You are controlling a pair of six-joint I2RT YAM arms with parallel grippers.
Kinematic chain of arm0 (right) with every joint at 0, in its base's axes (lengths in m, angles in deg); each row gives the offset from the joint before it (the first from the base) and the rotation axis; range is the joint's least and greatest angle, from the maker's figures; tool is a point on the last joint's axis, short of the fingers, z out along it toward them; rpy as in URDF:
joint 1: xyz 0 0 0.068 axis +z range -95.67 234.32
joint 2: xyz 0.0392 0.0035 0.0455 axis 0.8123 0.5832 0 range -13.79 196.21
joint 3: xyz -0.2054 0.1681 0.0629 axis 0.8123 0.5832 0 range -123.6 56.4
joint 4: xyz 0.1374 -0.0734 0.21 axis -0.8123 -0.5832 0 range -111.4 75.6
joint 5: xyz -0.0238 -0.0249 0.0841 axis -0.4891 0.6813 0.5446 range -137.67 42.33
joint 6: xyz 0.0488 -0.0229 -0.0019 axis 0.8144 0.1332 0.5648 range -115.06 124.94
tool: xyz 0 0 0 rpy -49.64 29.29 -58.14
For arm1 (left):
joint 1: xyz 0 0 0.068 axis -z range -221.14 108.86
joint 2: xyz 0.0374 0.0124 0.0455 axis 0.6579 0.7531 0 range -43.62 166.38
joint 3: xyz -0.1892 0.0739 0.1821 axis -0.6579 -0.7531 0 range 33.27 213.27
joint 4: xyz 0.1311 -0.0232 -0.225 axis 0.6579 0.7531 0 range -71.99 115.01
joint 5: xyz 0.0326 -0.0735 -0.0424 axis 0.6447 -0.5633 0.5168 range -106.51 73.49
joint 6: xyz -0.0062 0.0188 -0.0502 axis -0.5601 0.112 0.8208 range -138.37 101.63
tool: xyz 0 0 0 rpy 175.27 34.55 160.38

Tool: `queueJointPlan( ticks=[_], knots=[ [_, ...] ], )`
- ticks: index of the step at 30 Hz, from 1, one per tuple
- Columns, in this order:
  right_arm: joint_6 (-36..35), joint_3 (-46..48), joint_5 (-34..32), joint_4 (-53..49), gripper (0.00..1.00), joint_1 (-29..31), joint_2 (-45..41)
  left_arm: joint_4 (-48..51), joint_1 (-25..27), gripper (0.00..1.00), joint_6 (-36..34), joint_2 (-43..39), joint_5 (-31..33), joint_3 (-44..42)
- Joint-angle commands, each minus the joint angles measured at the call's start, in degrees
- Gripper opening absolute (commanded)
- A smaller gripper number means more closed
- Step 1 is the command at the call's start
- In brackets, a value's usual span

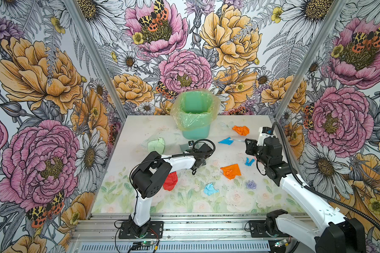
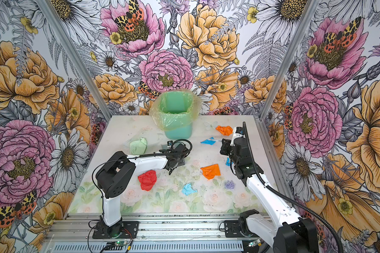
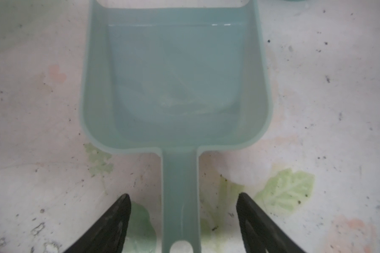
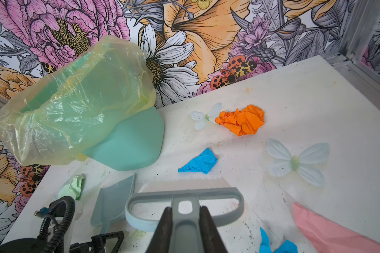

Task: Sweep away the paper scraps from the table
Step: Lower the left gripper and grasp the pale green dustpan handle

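Paper scraps lie across the table (image 1: 138,129): a red wad (image 1: 170,180) by the left arm, a flat orange piece (image 1: 230,170), a crumpled orange wad (image 1: 241,130) (image 4: 240,120), and light blue bits (image 1: 226,141) (image 1: 210,189) (image 1: 249,161). My left gripper (image 3: 183,195) is open, its jaws on either side of the handle of the grey-blue dustpan (image 3: 176,83), with a gap on each side. My right gripper (image 4: 185,208) is shut on the handle of the grey brush (image 4: 206,192), low over the table near the right edge.
A teal bin (image 1: 195,131) lined with a yellowish bag stands at the back middle. Left of it, a pale green wad (image 1: 156,145) sits on the table. Metal rails (image 1: 206,227) run along the front edge, and floral walls close in the other sides.
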Motion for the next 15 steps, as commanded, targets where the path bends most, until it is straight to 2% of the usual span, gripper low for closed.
queueJointPlan(
  ticks=[1,7,10,15],
  knots=[
    [0.7,0.0,0.5,0.9,0.00,0.4,-0.2,-0.6,-0.8,0.73,-0.8,1.5,1.5,1.1],
    [0.8,-0.4,0.9,1.3,0.00,0.4,0.6,-0.9,-1.1,0.60,-1.4,2.4,1.5,1.4],
    [0.9,-0.5,1.1,1.4,0.00,0.4,1.0,-1.0,-1.4,0.50,-1.9,2.6,1.3,1.4],
    [1.2,-0.5,1.5,1.7,0.00,0.3,1.6,-0.9,-1.9,0.47,-2.0,3.1,1.2,1.6]
  ],
)
